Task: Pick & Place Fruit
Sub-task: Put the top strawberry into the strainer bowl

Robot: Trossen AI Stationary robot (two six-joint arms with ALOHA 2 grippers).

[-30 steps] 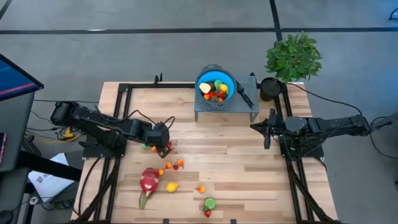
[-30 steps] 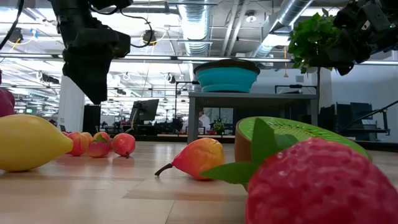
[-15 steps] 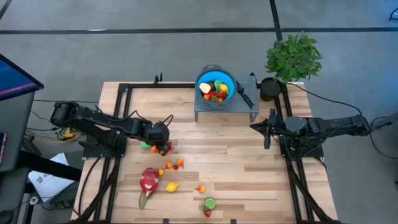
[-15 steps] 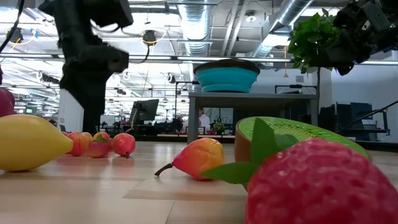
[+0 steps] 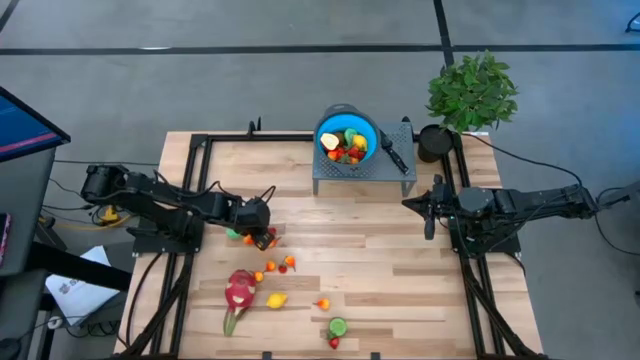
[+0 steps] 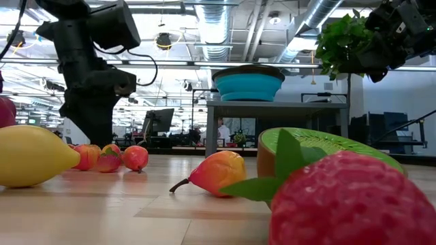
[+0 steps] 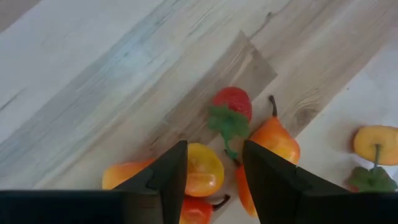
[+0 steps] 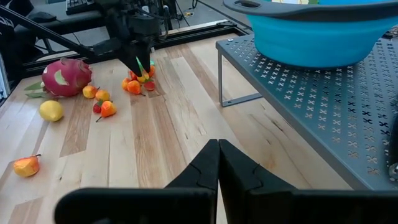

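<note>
A cluster of small fruits lies on the wooden table's left-middle: a red strawberry (image 7: 231, 102), an orange pear (image 7: 277, 140) and a yellow-orange round fruit (image 7: 204, 169). My left gripper (image 7: 214, 149) points steeply down over this cluster (image 5: 262, 238), open, with the round fruit between its fingers. More fruit lies nearer: a pink dragon fruit (image 5: 239, 290), a lemon (image 5: 277, 299) and a green half fruit (image 5: 338, 326). My right gripper (image 8: 219, 152) is shut and waits above the table's right side (image 5: 430, 208). My left gripper comes from above with one finger (image 7: 169, 177) close against the yellow-orange fruit's side (image 7: 193, 168). The other finger (image 7: 267, 177) stands apart from it, over the pear. Whether a finger touches any fruit I cannot tell. The fruit rests on the table.
A blue bowl (image 5: 347, 138) with several fruits stands on a grey perforated stand (image 5: 360, 172) at the far middle, a black-handled knife (image 5: 393, 152) beside it. A potted plant (image 5: 472, 92) is at the far right corner. Bare wood lies between the arms.
My left gripper has come down onto the fruit cluster at the table's left-middle, its arm lowering in the low view. The fruits have stayed where they were.
</note>
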